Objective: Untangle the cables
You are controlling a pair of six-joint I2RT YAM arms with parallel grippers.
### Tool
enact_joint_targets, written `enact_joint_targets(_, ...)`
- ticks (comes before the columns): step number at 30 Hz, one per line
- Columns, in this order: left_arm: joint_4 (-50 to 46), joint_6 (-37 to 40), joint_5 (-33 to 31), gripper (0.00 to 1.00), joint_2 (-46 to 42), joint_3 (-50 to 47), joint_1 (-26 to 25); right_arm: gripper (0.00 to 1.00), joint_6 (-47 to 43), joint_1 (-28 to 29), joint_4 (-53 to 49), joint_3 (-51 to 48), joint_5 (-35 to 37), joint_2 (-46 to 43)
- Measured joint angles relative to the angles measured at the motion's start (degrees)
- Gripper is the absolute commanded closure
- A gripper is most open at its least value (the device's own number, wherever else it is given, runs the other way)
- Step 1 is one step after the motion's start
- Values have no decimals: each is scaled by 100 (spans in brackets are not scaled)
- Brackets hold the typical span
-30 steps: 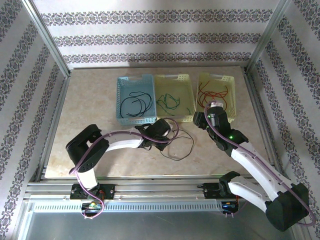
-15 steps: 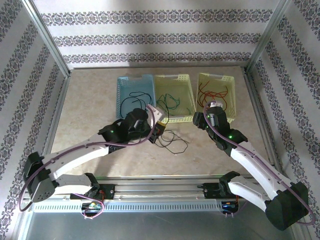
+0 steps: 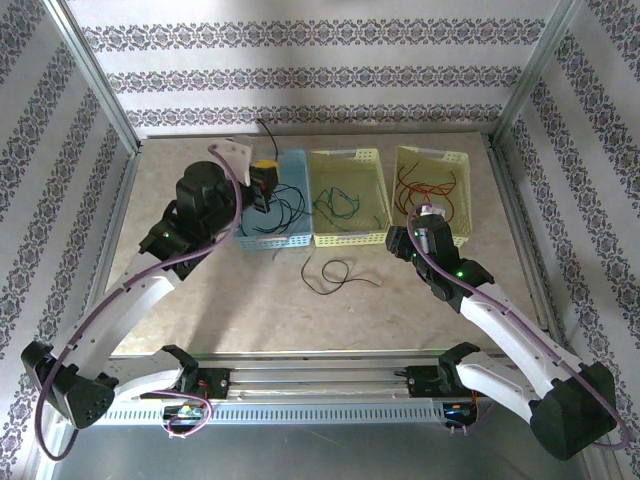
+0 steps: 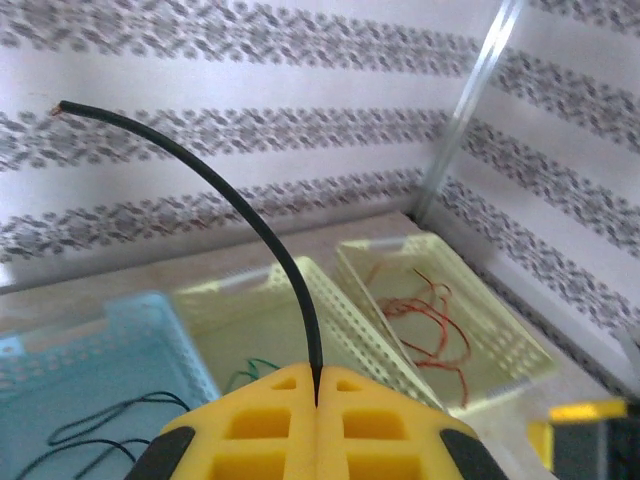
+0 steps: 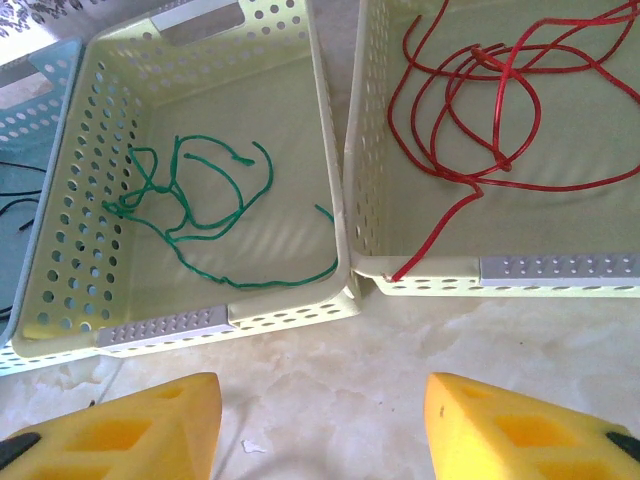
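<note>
Pinching one black cable [image 4: 230, 190] in left gripper [image 4: 315, 385]. Yellow pads, moulded with square cut-outs, pressed flat together, thin matte wire clamped in the seam. Rising from the pads in a smooth arc, up and off to the left, free end in the air.

From the top camera: left gripper [image 3: 262, 178] raised over blue basket [image 3: 275, 243], short end of the black cable [image 3: 266, 130] poking up past the pads toward the patterned back wall.

Below the left pads: that blue basket, rectangular perforated plastic, with other black cables [image 3: 280, 205] looped loosely inside. Right of it, two pale yellow baskets of the same perforated type, side walls touching.

Right gripper [image 5: 320, 420] partly open, nothing between the pads, low over the marbled beige tabletop [image 5: 350, 350].

Ahead-left of right gripper: middle yellow basket [image 5: 280, 310] holding green cables [image 5: 190, 215], thin, kinked, loosely curled on the floor of it.

Ahead-right: right yellow basket [image 5: 365, 150] holding red cables [image 5: 480, 110], glossy, in overlapping loops. One red end down at the near-left corner, possibly resting against the wall, hard to call.

Loose black cable [image 3: 330, 272] flat on the tabletop in an open curl. Left of the right gripper, between the two arms, just on the near side of the baskets, touching neither gripper.
</note>
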Motion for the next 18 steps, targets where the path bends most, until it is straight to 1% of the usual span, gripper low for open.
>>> enact_joint_targets(6,420,-109,98,100,623,409,719,44,0,0,15,-57,-2,0)
enact_joint_targets(10,717,-275,111,100,1482,632,1143,44,0,0,17,-63,-46,0)
enact_joint_targets(13,752,-393,28,100,2229,610,1272,44,-4,0,17,-63,-83,-4)
enact_joint_targets(18,702,-837,-96,100,3246,260,1272,44,-13,0,11,-74,-114,-61)
